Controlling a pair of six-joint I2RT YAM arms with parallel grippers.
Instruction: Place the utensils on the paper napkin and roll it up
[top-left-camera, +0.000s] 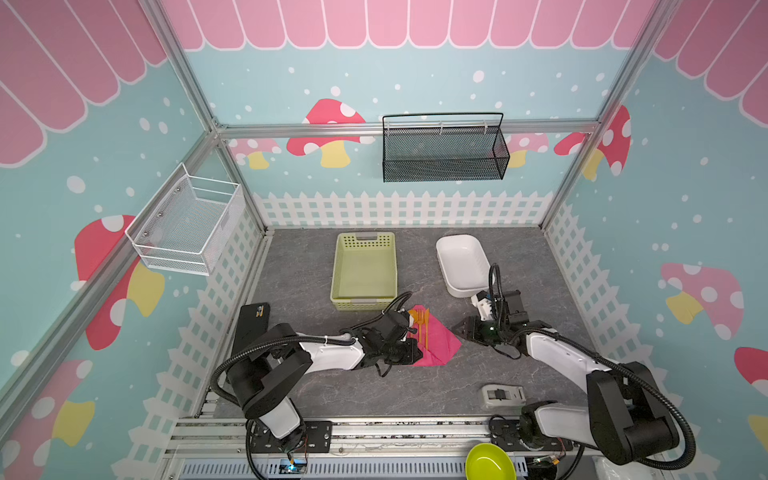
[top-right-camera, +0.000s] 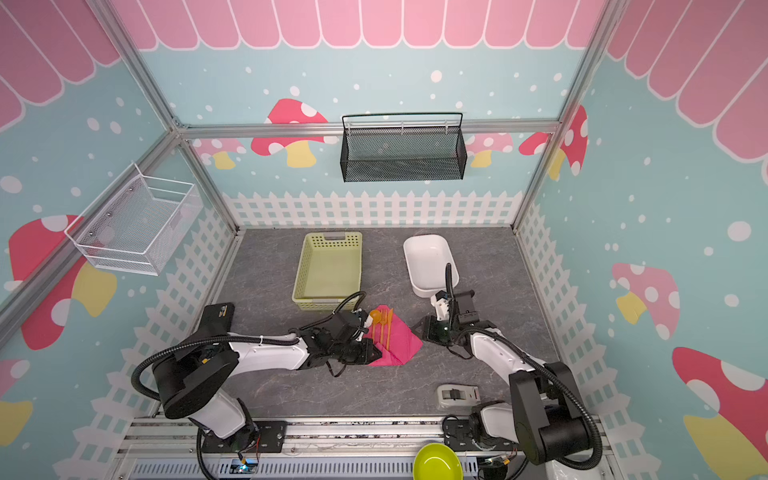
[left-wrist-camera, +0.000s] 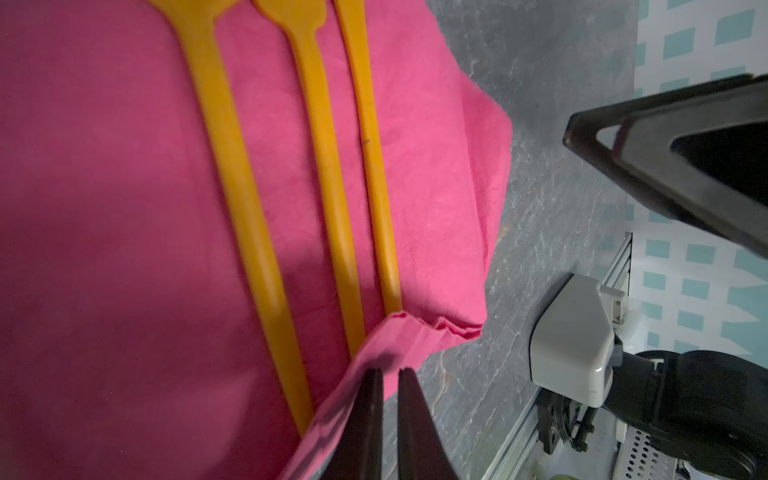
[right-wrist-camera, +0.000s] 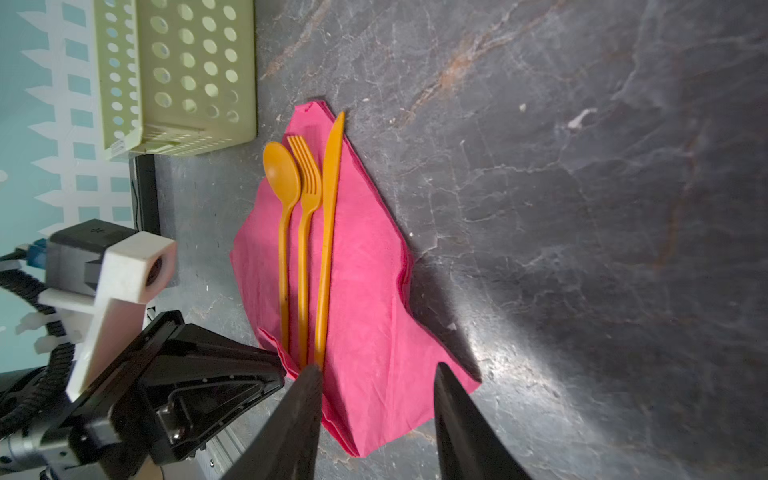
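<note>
Three orange utensils, spoon (right-wrist-camera: 282, 174), fork (right-wrist-camera: 308, 183) and knife (right-wrist-camera: 331, 187), lie side by side on the magenta paper napkin (right-wrist-camera: 370, 291), heads toward the green basket. Both top views show the utensils (top-left-camera: 422, 326) (top-right-camera: 384, 326) on the napkin (top-left-camera: 440, 345) (top-right-camera: 401, 345). My left gripper (left-wrist-camera: 390, 370) (top-left-camera: 413, 351) (top-right-camera: 374, 349) is shut on a napkin flap lifted over the handle ends. My right gripper (right-wrist-camera: 376, 374) (top-left-camera: 461, 328) (top-right-camera: 422, 328) stands open, empty, at the napkin's right corner.
A pale green perforated basket (top-left-camera: 337, 270) sits just behind the napkin, and a white bin (top-left-camera: 461, 257) behind the right gripper. A black device (top-left-camera: 253, 320) lies at the left and a grey-white device (top-left-camera: 503, 395) at the front right. A lime bowl (top-left-camera: 490, 461) sits on the front rail.
</note>
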